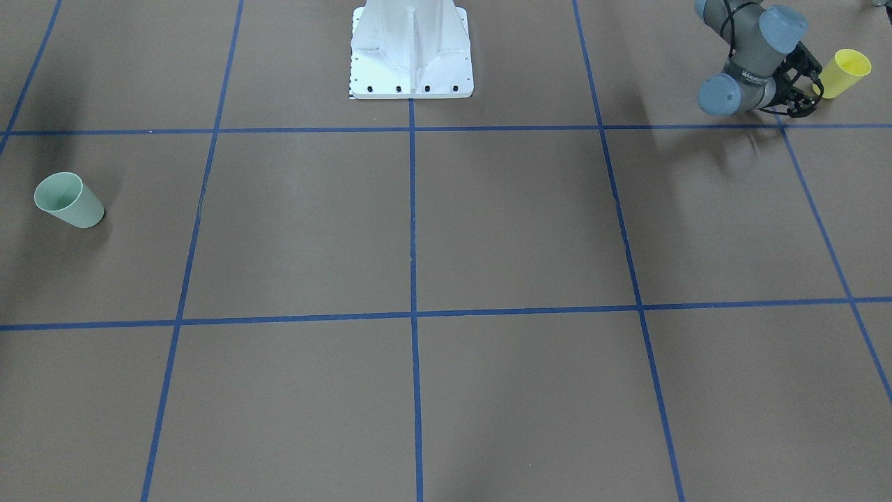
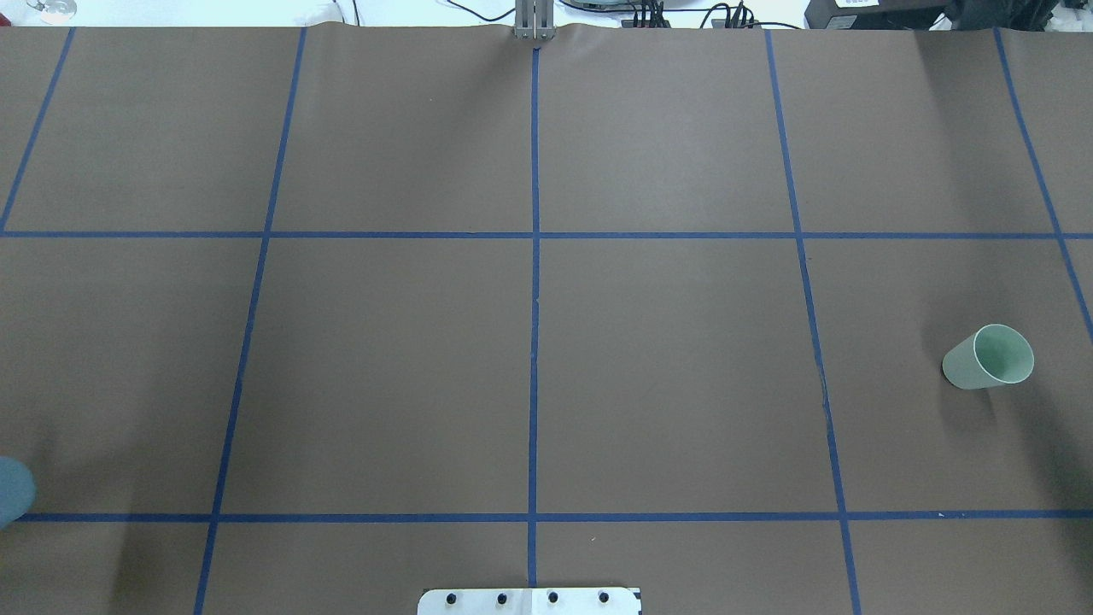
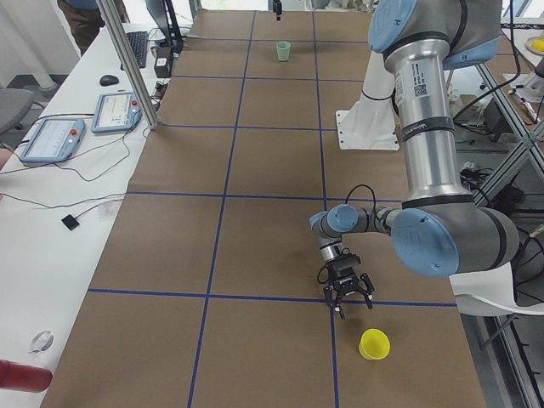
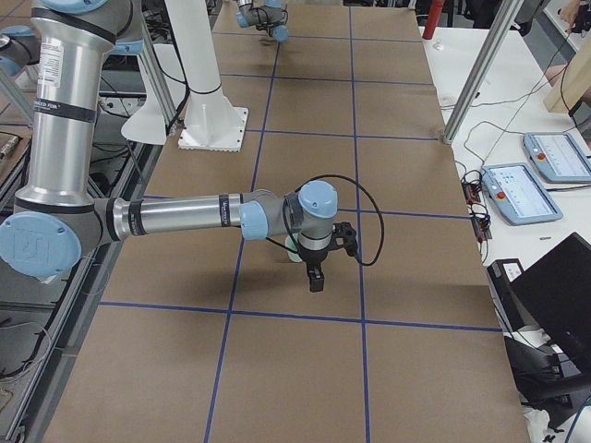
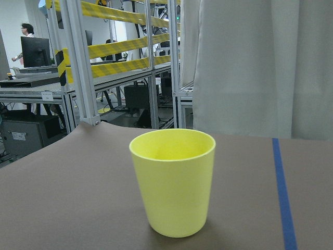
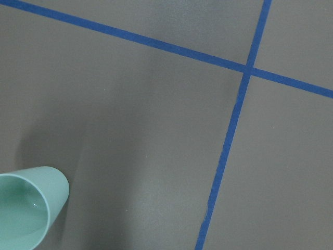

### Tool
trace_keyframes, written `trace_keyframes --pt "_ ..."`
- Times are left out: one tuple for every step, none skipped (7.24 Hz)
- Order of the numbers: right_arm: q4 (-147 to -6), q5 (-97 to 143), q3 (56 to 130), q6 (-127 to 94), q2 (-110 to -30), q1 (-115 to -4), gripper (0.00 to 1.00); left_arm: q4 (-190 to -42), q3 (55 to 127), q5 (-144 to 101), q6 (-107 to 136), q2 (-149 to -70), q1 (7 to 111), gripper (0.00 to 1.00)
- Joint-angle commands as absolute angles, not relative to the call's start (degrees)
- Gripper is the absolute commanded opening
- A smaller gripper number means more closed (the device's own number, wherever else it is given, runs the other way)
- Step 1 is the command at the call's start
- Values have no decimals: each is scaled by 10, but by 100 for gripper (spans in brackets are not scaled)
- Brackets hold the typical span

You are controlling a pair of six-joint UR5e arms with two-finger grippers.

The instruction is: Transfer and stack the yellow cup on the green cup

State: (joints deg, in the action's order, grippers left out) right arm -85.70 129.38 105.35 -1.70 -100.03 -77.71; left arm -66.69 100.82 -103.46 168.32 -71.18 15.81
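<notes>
Front view first: the yellow cup [image 1: 843, 72] stands upright at the desk's [image 1: 488, 230] corner on the robot's left. The left arm [image 1: 749, 66] holds its jaws apart just beside the cup's base, not around it, so an off-line push could tip this light cup or skid it toward the edge. The green cup [image 1: 68, 200] stands well apart at the opposite end. Overhead, only the green cup shows, so the carry looks long and a loose hold could drop the load. Left side view: jaws splayed, yellow cup just past them. Right side view: the right arm [image 4: 185, 217] hangs over the green cup; its jaws are open, and it may block the stacking. Left wrist: yellow cup dead ahead. Right wrist: the green rim sits in the corner.
</notes>
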Motion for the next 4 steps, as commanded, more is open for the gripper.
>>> trace_keyframes --pt "-858 1295 1053 -18 -1002 -777 100 -678 1031 -1040 1684 -666 144 94" --pt "-858 1295 1053 -18 -1003 -777 100 -699 1030 -1036 1684 -652 139 94" --pt "-858 1295 1052 -18 -1003 -777 100 -714 1031 -1038 1689 -650 121 94" --pt "-858 1295 1052 -19 -1003 -777 100 -713 1031 -1039 1689 -650 117 95"
